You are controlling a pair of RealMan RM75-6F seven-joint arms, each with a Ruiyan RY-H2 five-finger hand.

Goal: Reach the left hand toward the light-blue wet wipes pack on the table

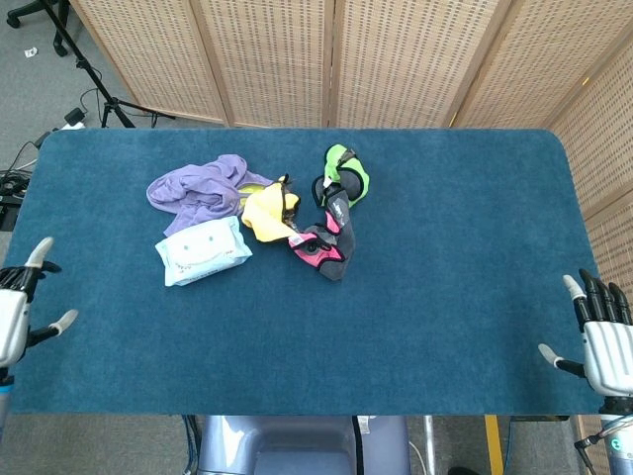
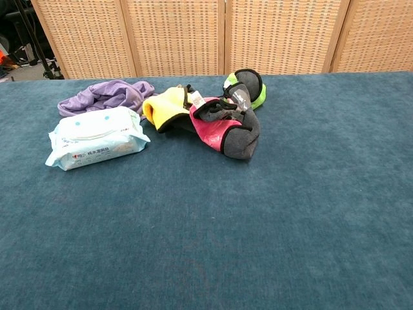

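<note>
Both of your hands sit open at the near table corners: the left hand (image 1: 18, 312) with fingers spread and empty, well apart from the light-blue soft plastic wet wipes pack (image 1: 203, 250) (image 2: 95, 137); the right hand (image 1: 599, 341) likewise empty. The pack lies flat on the dark blue carpeted table (image 1: 445, 247), just beside the crumpled purple cloth (image 1: 198, 188).

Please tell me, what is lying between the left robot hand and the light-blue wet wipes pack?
Nothing: in the head view, only bare blue table cloth separates the left robot hand from the light-blue wet wipes pack.
</note>
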